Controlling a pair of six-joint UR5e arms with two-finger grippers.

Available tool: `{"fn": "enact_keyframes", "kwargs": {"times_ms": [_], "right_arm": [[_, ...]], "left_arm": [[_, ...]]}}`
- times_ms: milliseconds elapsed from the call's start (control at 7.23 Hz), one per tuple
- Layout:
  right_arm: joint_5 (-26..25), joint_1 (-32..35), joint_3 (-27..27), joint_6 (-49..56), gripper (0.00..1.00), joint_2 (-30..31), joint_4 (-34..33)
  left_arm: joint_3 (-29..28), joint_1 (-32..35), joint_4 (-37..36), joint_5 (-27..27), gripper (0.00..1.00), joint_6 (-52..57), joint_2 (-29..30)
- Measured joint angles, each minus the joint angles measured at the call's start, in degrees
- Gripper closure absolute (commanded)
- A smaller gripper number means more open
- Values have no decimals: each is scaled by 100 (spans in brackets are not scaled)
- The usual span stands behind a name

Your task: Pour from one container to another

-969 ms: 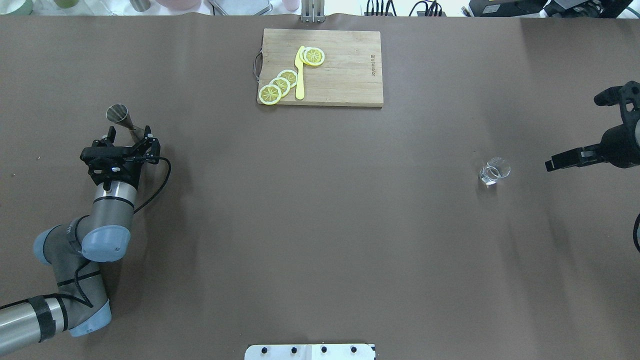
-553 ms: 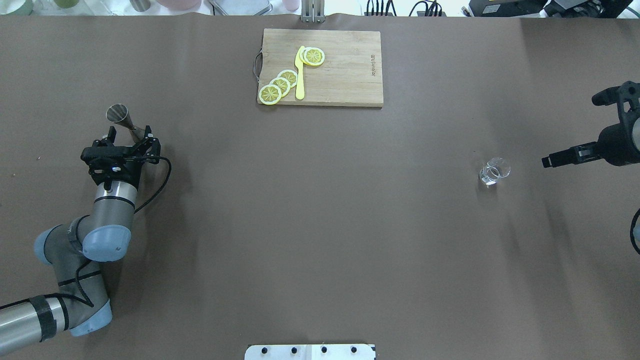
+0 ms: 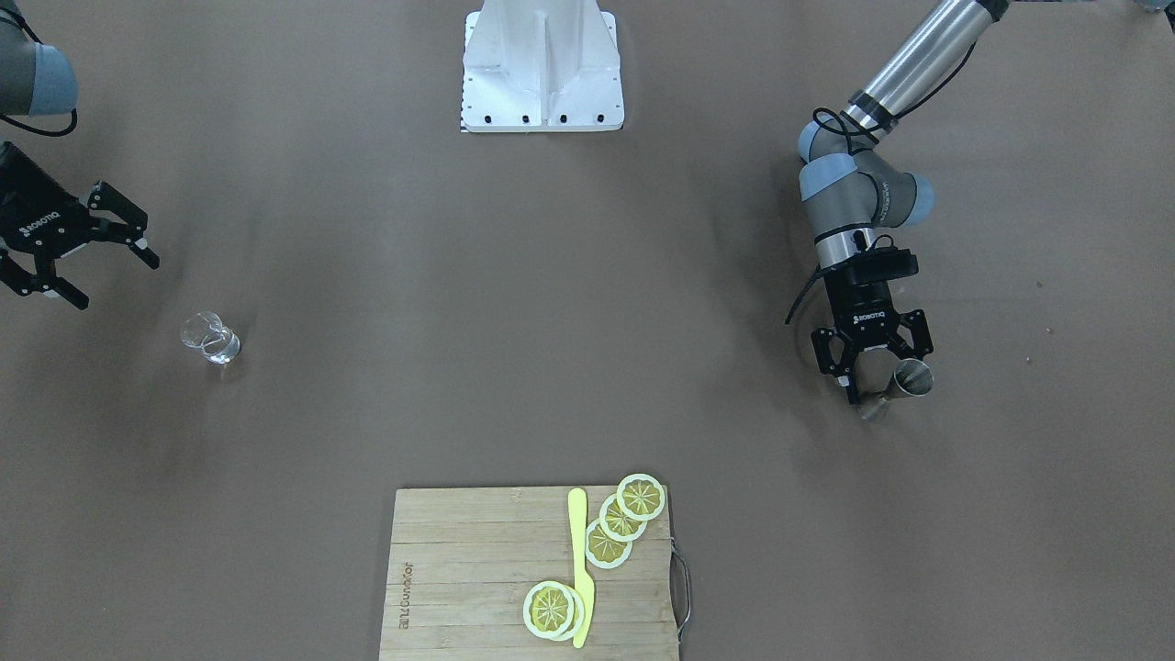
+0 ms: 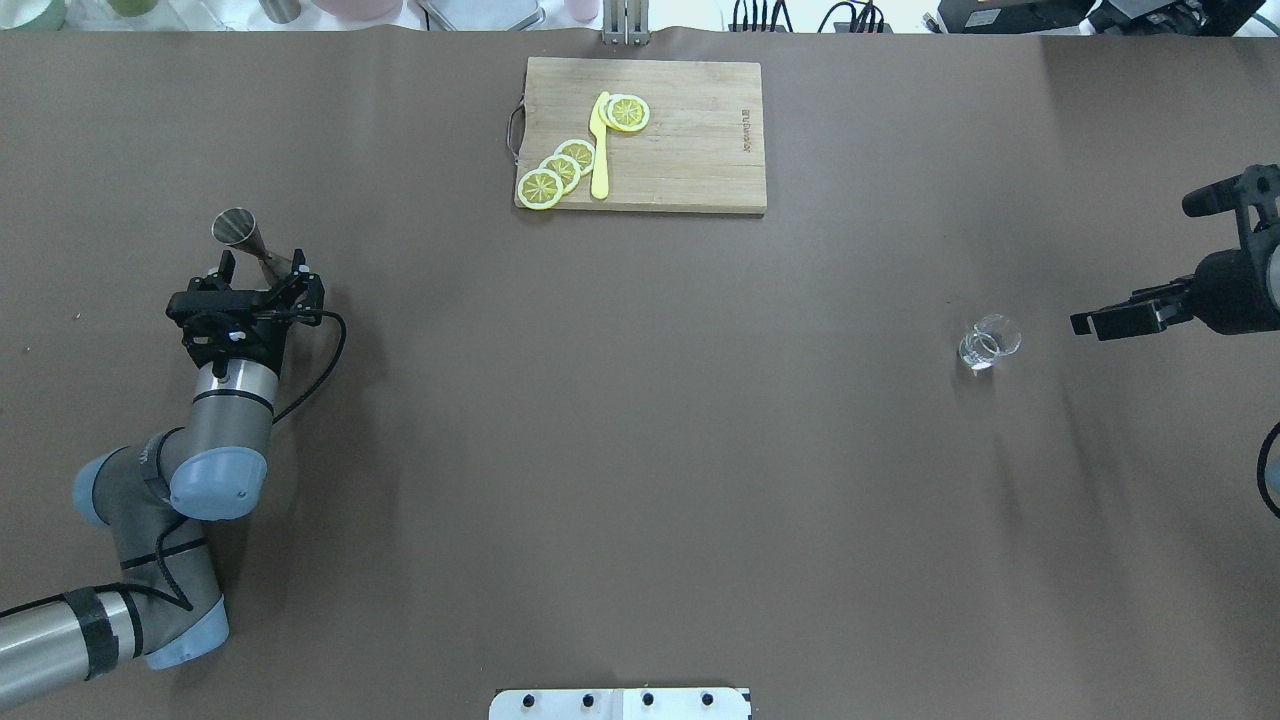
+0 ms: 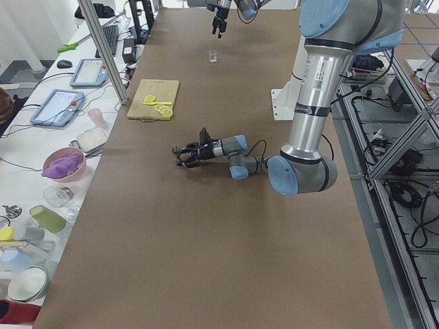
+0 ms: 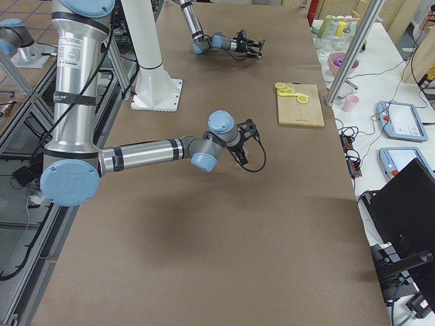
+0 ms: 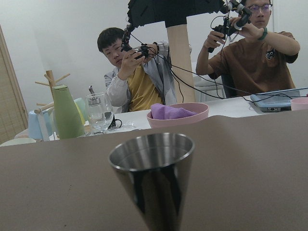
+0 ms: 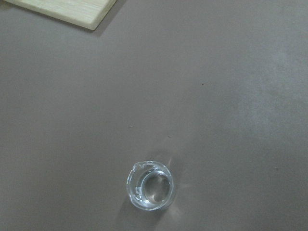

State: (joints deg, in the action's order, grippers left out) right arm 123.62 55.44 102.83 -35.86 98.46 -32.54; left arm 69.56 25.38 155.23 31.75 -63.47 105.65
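Observation:
The steel jigger (image 4: pixel 243 234) stands upright on the brown table at the left, at the right in the front view (image 3: pixel 905 381). My left gripper (image 4: pixel 262 267) is open, one finger on each side of the jigger's waist, and I cannot tell if they touch it. The left wrist view shows the jigger (image 7: pixel 153 178) close and centred, with no fingers in view. The clear glass cup (image 4: pixel 988 343) stands at the right with a little liquid in it (image 8: pixel 150 186). My right gripper (image 4: pixel 1112 328) hangs open to the right of the cup, apart from it (image 3: pixel 115 280).
A wooden cutting board (image 4: pixel 690 140) lies at the table's far middle, with lemon slices (image 4: pixel 560 170) and a yellow knife (image 4: pixel 600 145) on it. The robot's white base (image 3: pixel 542 64) stands at the near edge. Operators, cups and bowls show beyond the table in the left wrist view.
My left gripper has stayed around the jigger. My right gripper has moved a little toward the glass cup. Neither container has moved.

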Motion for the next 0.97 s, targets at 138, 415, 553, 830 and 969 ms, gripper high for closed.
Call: {"fn": "enact_keyframes", "kwargs": {"times_ms": [138,415,553,830,969], "right_arm": [[-56,-137,-38,39,0,160,477],[-249,-319,-260,401,0,308,1209],[-357,-355,-386,683,0,324,1463],[-558,-387,-706,1295,0,308,2013],[-628,-397,-906,1482,0,264,2301]], "left_arm": [[18,3,-3,-2,15,3,-8],[124,1,-9,0,15,30,-16],[195,0,-12,3,15,62,-46],[234,5,-18,6,15,85,-81],[236,4,-19,6,15,88,-85]]}}
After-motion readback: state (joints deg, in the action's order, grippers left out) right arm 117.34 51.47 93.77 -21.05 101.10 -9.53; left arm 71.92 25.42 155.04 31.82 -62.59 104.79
